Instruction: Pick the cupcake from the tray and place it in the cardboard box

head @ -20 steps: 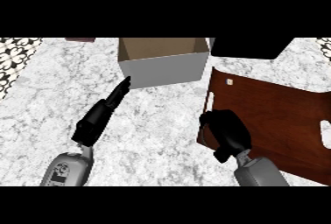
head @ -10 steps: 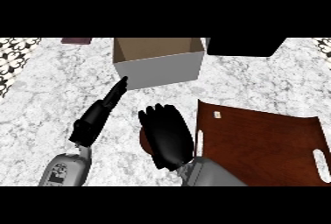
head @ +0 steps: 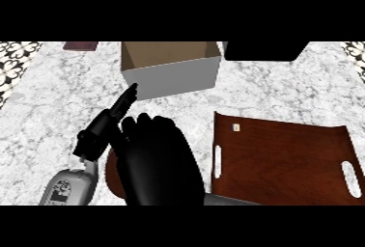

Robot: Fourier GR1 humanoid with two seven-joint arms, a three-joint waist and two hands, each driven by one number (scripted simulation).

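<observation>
Both hands are seen left of the tray (head: 285, 154): right hand (head: 157, 159) clenched, cupcake hidden; left hand (head: 107, 128) released, pointing at the cardboard box (head: 175, 77)

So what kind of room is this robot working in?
Probably a kitchen: a marble-look counter bears a brown wooden tray and an open cardboard box, with patterned tile at the edge.

My hands (head: 158, 154) are black, the tray (head: 285, 154) dark reddish-brown, the box (head: 171, 67) tan inside with grey walls, the counter (head: 57, 101) white-grey marbled
</observation>
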